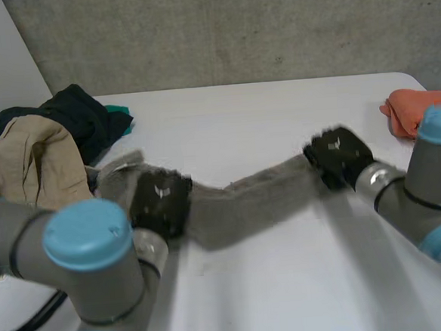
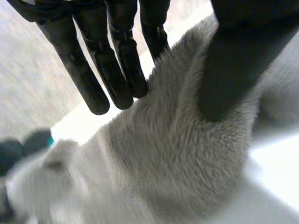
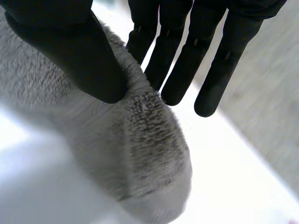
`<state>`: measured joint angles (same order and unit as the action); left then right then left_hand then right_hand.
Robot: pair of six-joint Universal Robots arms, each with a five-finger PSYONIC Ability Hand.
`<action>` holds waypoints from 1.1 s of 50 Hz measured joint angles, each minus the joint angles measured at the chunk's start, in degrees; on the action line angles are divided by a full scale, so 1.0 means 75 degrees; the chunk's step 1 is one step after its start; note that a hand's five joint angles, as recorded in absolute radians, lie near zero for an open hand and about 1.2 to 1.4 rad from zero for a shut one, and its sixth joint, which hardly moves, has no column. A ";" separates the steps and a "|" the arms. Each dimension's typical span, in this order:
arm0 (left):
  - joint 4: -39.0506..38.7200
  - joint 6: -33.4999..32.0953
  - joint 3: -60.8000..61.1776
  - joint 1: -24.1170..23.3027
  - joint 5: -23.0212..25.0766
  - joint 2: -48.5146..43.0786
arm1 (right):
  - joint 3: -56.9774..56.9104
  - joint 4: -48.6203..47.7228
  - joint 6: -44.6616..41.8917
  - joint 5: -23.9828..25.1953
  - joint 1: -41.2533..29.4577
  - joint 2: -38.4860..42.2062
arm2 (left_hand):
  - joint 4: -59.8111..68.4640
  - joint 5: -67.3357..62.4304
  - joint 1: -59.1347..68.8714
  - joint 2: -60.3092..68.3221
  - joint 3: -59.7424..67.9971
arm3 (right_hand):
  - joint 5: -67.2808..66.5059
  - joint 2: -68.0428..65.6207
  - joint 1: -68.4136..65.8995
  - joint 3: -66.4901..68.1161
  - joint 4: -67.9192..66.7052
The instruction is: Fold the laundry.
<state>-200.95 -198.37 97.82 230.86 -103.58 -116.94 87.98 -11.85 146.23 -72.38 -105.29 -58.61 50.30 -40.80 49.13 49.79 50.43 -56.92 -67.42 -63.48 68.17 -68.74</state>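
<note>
Grey cloth (image 1: 246, 201): we see it stretched as a band across the middle of the table (image 1: 289, 282).
Left hand (image 1: 160, 200): inward from the cloth's left end, thumb pressed onto the fleece and straight fingers (image 2: 88, 84) behind it, pinching it.
Right hand (image 1: 339, 156): at the cloth's right end, where we read thumb and straight fingers (image 3: 182, 70) nipping its edge.
Laundry pile (image 1: 35, 163): beige and dark garments at the table's left edge.
Orange cloth (image 1: 406, 111): at the right edge.

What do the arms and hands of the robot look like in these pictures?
Both arms are thick grey tubes with round light-blue caps on the joints: left arm, right arm. Each ends in a black hand, the left hand and the right hand. The fingers are slim, matte, round-tipped; the thumb is broader.
</note>
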 measured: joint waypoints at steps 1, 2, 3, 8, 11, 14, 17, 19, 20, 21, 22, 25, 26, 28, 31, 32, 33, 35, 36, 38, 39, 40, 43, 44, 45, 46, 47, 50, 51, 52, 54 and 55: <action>0.0086 0.0026 0.0098 -0.0065 -0.0088 -0.0032 | 0.0034 0.0054 -0.0078 -0.0027 0.0023 0.0024 | 0.0000 0.0000 0.0000 0.0000 0.0000 | 0.0000 -0.0001 0.0000 0.0000 -0.0001; 0.0159 0.0050 0.0163 -0.0118 -0.0155 -0.0038 | 0.0103 0.0175 -0.0249 -0.0094 0.0073 0.0073 | -0.0826 0.0872 -0.0959 -0.0741 -0.0803 | -0.0001 -0.0001 0.0000 0.0000 -0.0002; 0.0285 0.0095 0.0244 -0.0192 -0.0250 -0.0014 | 0.0197 0.0386 -0.0525 -0.0209 0.0167 0.0135 | -0.1856 0.1918 -0.2043 -0.1762 -0.1813 | 0.0000 0.0000 0.0000 0.0000 -0.0004; 0.0983 0.0402 0.0383 -0.0397 -0.0455 0.0666 | 0.0324 0.0883 -0.0951 -0.0391 0.0423 0.0051 | -0.5028 0.5017 -0.5094 -0.4919 -0.5012 | 0.0000 0.0000 0.0000 0.0000 -0.0004; 0.1197 0.0501 0.0363 -0.0337 -0.0433 0.1057 | 0.0357 0.0977 -0.0970 -0.0366 0.0493 -0.0093 | -0.5161 0.5065 -0.5107 -0.5044 -0.5117 | 0.0000 -0.0001 0.0000 0.0000 -0.0004; 0.1454 0.0608 0.0228 0.0151 -0.0189 0.1718 | 0.0434 0.1050 -0.0939 -0.0230 0.0587 -0.0483 | -0.5162 0.5066 -0.5107 -0.5045 -0.5117 | -0.0001 -0.0001 0.0000 0.0000 -0.0004; 0.1532 0.0624 0.0063 0.0721 0.0159 0.1951 | 0.0491 0.1046 -0.0915 -0.0133 0.0616 -0.0724 | -0.5162 0.5066 -0.5107 -0.5045 -0.5117 | 0.0000 0.0000 0.0000 0.0000 -0.0004; 0.1598 0.0618 -0.0167 0.1360 0.0640 0.1995 | 0.0551 0.1027 -0.0900 -0.0053 0.0626 -0.0916 | -0.5155 0.5066 -0.5082 -0.5040 -0.5113 | 0.0001 0.0000 0.0000 0.0000 -0.0004; 0.1620 0.0614 -0.0232 0.1517 0.0775 0.1973 | 0.0567 0.1020 -0.0898 -0.0031 0.0627 -0.0958 | -0.5129 0.5055 -0.5038 -0.5015 -0.5087 | 0.0001 -0.0001 0.0000 0.0000 -0.0004; 0.1675 0.0599 -0.0396 0.1854 0.1095 0.1885 | 0.0590 0.1007 -0.0895 -0.0001 0.0622 -0.1018 | -0.5075 0.5033 -0.4960 -0.4971 -0.5057 | 0.0001 -0.0001 0.0000 0.0000 -0.0004; 0.1721 0.0587 -0.0514 0.2063 0.1301 0.1799 | 0.0605 0.0998 -0.0893 0.0019 0.0619 -0.1053 | -0.4978 0.4992 -0.4821 -0.4862 -0.4979 | 0.0001 -0.0001 0.0000 0.0000 -0.0004; 0.2022 0.0504 -0.1140 0.2875 0.2230 0.1209 | 0.0642 0.0968 -0.0887 0.0067 0.0584 -0.1109 | -0.4414 0.4471 -0.4206 -0.4379 -0.4472 | 0.0001 0.0000 0.0000 0.0000 -0.0004; 0.2072 0.0492 -0.1222 0.2955 0.2332 0.1124 | 0.0645 0.0964 -0.0888 0.0069 0.0578 -0.1108 | -0.4406 0.4461 -0.4196 -0.4362 -0.4461 | 0.0001 0.0000 0.0000 0.0000 -0.0004; 0.2362 0.0410 -0.1688 0.3333 0.2843 0.0637 | 0.0653 0.0951 -0.0889 0.0074 0.0548 -0.1094 | -0.4227 0.4299 -0.4054 -0.4201 -0.4281 | 0.0001 0.0000 0.0000 0.0000 -0.0004; 0.2803 0.0235 -0.2345 0.3692 0.3415 -0.0081 | 0.0654 0.0930 -0.0890 0.0069 0.0512 -0.1053 | -0.4009 0.4066 -0.3849 -0.3970 -0.4052 | 0.0001 0.0000 0.0000 0.0000 -0.0005; 0.2930 0.0166 -0.2527 0.3763 0.3547 -0.0289 | 0.0654 0.0914 -0.0894 0.0063 0.0491 -0.1019 | -0.3927 0.3974 -0.3775 -0.3879 -0.3968 | 0.0001 0.0000 0.0000 0.0000 -0.0005; 0.3037 0.0082 -0.2699 0.3814 0.3670 -0.0494 | 0.0653 0.0908 -0.0895 0.0059 0.0484 -0.1004 | -0.3833 0.3878 -0.3679 -0.3793 -0.3870 | 0.0001 -0.0001 0.0000 0.0000 -0.0005; 0.3188 -0.0100 -0.2982 0.3867 0.3862 -0.0852 | 0.0648 0.0891 -0.0900 0.0052 0.0464 -0.0969 | -0.3720 0.3756 -0.3557 -0.3676 -0.3745 | 0.0001 -0.0001 0.0000 0.0000 -0.0005; 0.3241 -0.0229 -0.3136 0.3877 0.3959 -0.1060 | 0.0644 0.0881 -0.0902 0.0048 0.0453 -0.0950 | -0.3643 0.3674 -0.3485 -0.3587 -0.3671 | 0.0001 -0.0001 0.0000 0.0000 -0.0005; 0.3269 -0.0462 -0.3354 0.3854 0.4092 -0.1394 | 0.0638 0.0868 -0.0902 0.0043 0.0436 -0.0927 | -0.3464 0.3508 -0.3316 -0.3411 -0.3490 | 0.0001 -0.0001 0.0000 0.0000 -0.0004; 0.3242 -0.0597 -0.3458 0.3817 0.4152 -0.1575 | 0.0633 0.0861 -0.0900 0.0041 0.0426 -0.0915 | -0.3336 0.3377 -0.3181 -0.3298 -0.3377 | 0.0001 -0.0001 0.0000 0.0000 -0.0004; 0.3201 -0.0678 -0.3513 0.3783 0.4186 -0.1693 | 0.0631 0.0858 -0.0898 0.0041 0.0419 -0.0908 | -0.3300 0.3343 -0.3138 -0.3258 -0.3343 | 0.0001 0.0000 0.0000 0.0000 -0.0005; 0.2992 -0.0837 -0.3596 0.3662 0.4248 -0.1960 | 0.0625 0.0850 -0.0893 0.0037 0.0395 -0.0891 | -0.3047 0.3095 -0.2880 -0.3005 -0.3097 | 0.0001 -0.0001 0.0000 0.0000 -0.0005; 0.2908 -0.0862 -0.3601 0.3620 0.4261 -0.2023 | 0.0624 0.0847 -0.0891 0.0037 0.0389 -0.0886 | -0.2889 0.2940 -0.2719 -0.2849 -0.2942 | 0.0001 -0.0001 0.0000 0.0000 -0.0005; 0.2802 -0.0882 -0.3601 0.3575 0.4272 -0.2080 | 0.0626 0.0844 -0.0888 0.0037 0.0381 -0.0880 | -0.2829 0.2883 -0.2659 -0.2788 -0.2868 | 0.0001 -0.0001 0.0000 0.0000 -0.0005; 0.2713 -0.0894 -0.3595 0.3537 0.4276 -0.2121 | 0.0627 0.0841 -0.0886 0.0036 0.0377 -0.0877 | -0.2741 0.2800 -0.2568 -0.2702 -0.2794 | 0.0001 0.0000 0.0000 0.0000 -0.0005; 0.2548 -0.0910 -0.3574 0.3474 0.4274 -0.2185 | 0.0630 0.0832 -0.0883 0.0035 0.0370 -0.0871 | -0.2619 0.2687 -0.2449 -0.2591 -0.2667 | 0.0001 -0.0001 0.0000 0.0000 -0.0005; 0.2265 -0.0936 -0.3533 0.3377 0.4250 -0.2263 | 0.0641 0.0813 -0.0878 0.0033 0.0362 -0.0860 | -0.2578 0.2636 -0.2426 -0.2546 -0.2637 | 0.0001 -0.0001 0.0000 0.0000 -0.0005; 0.2169 -0.0953 -0.3516 0.3349 0.4229 -0.2289 | 0.0644 0.0806 -0.0876 0.0032 0.0360 -0.0855 | -0.2578 0.2637 -0.2426 -0.2546 -0.2637 | 0.0001 -0.0001 0.0000 0.0000 -0.0005; 0.2076 -0.0982 -0.3500 0.3324 0.4200 -0.2312 | 0.0646 0.0799 -0.0872 0.0033 0.0360 -0.0850 | -0.2581 0.2637 -0.2427 -0.2546 -0.2637 | 0.0001 -0.0001 0.0000 0.0000 -0.0004; 0.1941 -0.1073 -0.3470 0.3289 0.4123 -0.2349 | 0.0648 0.0779 -0.0860 0.0037 0.0361 -0.0828 | -0.2584 0.2640 -0.2429 -0.2546 -0.2638 | 0.0001 -0.0001 0.0000 0.0000 -0.0005; 0.1918 -0.1104 -0.3463 0.3284 0.4102 -0.2356 | 0.0648 0.0775 -0.0858 0.0038 0.0361 -0.0822 | -0.2584 0.2640 -0.2429 -0.2546 -0.2638 | 0.0001 0.0000 0.0000 0.0000 -0.0005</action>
<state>-186.56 -206.65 71.85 255.49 -72.82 -134.61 92.84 -6.04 139.80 -72.10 -102.59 -64.78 30.92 -20.99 30.91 30.69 30.64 -56.91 -67.42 -63.48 68.17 -68.77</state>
